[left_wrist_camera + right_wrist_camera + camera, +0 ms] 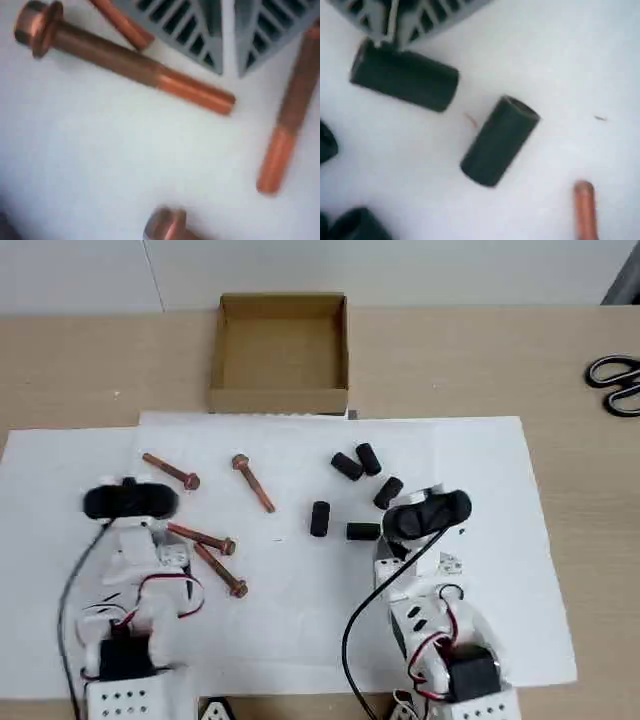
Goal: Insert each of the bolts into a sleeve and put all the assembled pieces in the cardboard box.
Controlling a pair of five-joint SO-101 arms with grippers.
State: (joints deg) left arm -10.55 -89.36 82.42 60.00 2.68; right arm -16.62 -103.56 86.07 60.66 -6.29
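On the desk [560, 360], five bolts [254, 483] lay by the left end effector [230, 70], five sleeves [347, 466] by the right end effector [387, 40], both pressed together empty, box [278, 399] beyond.

Five bolts [170, 471], five sleeves [319, 518], one cardboard box [280, 400].

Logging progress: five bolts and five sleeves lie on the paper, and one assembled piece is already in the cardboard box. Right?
No: the high view shows the cardboard box empty. Five bolts and five sleeves do lie on the paper.
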